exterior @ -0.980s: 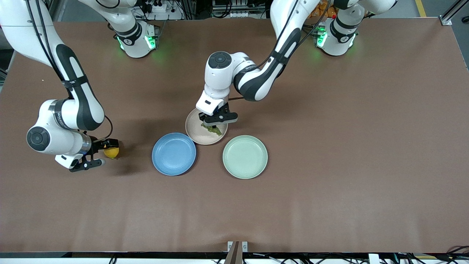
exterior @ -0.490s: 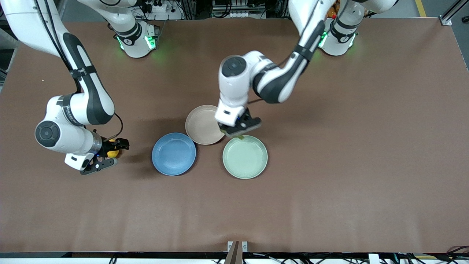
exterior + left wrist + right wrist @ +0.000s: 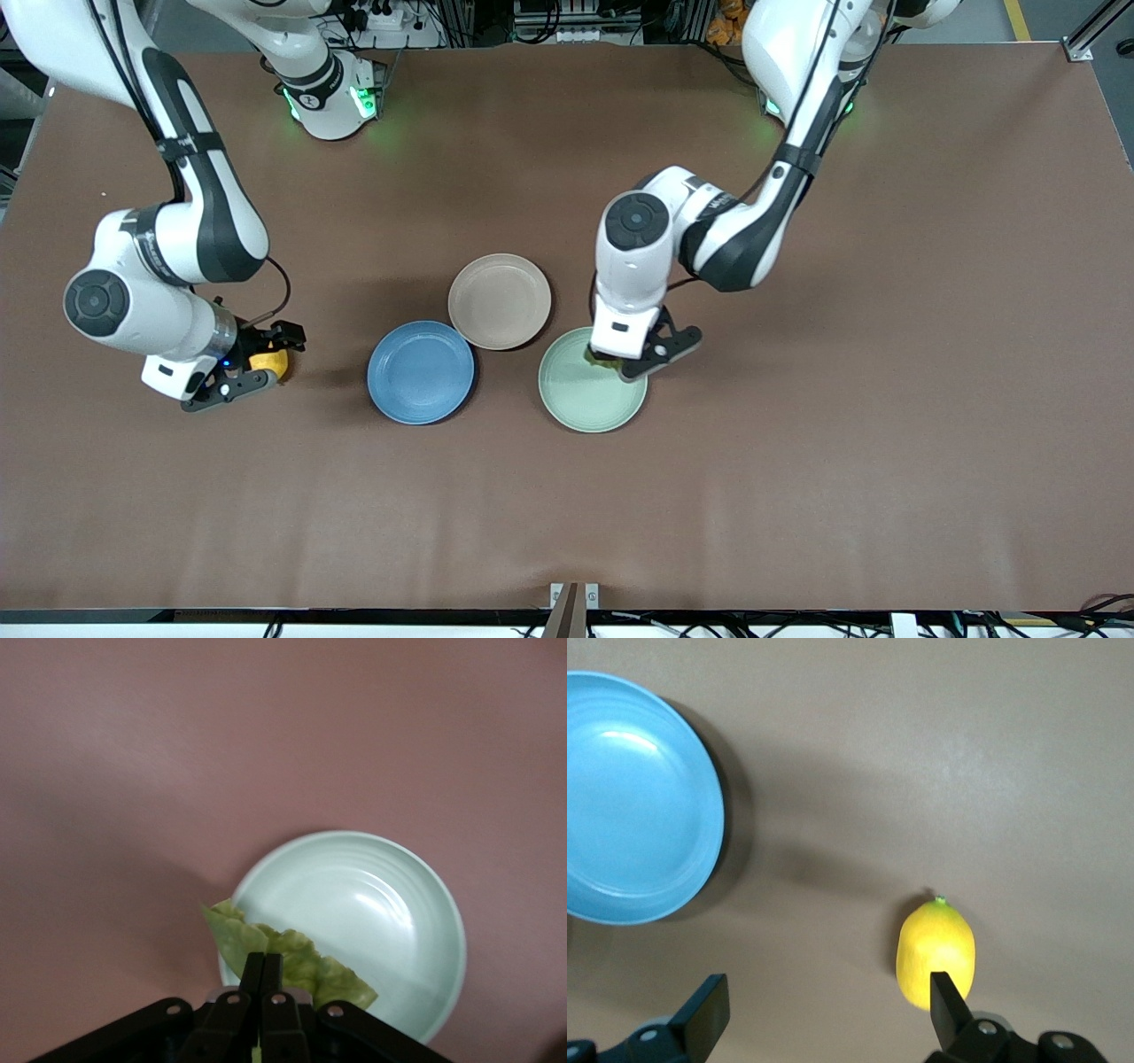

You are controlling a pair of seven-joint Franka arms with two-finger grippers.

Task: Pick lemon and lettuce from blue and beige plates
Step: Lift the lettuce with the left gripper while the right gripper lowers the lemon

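My left gripper (image 3: 644,353) is shut on the lettuce (image 3: 595,357), a wrinkled green leaf, over the rim of the pale mint-green plate (image 3: 589,399). In the left wrist view the lettuce (image 3: 301,958) hangs from the shut left gripper (image 3: 264,960) above that plate (image 3: 372,895). The lemon (image 3: 270,362) lies on the bare table toward the right arm's end, beside the blue plate (image 3: 421,372). My right gripper (image 3: 252,365) stands open over it; the lemon (image 3: 935,943) shows by one finger of the right gripper (image 3: 827,992), not gripped. The blue plate (image 3: 629,797) and the beige plate (image 3: 499,301) hold nothing.
The three plates sit close together mid-table, the beige one farthest from the front camera. Brown table surface (image 3: 842,399) stretches wide toward the left arm's end and along the front edge.
My left gripper has carried the lettuce off the beige plate to over the mint-green plate. The right gripper shifted slightly by the lemon, which stayed on the table.
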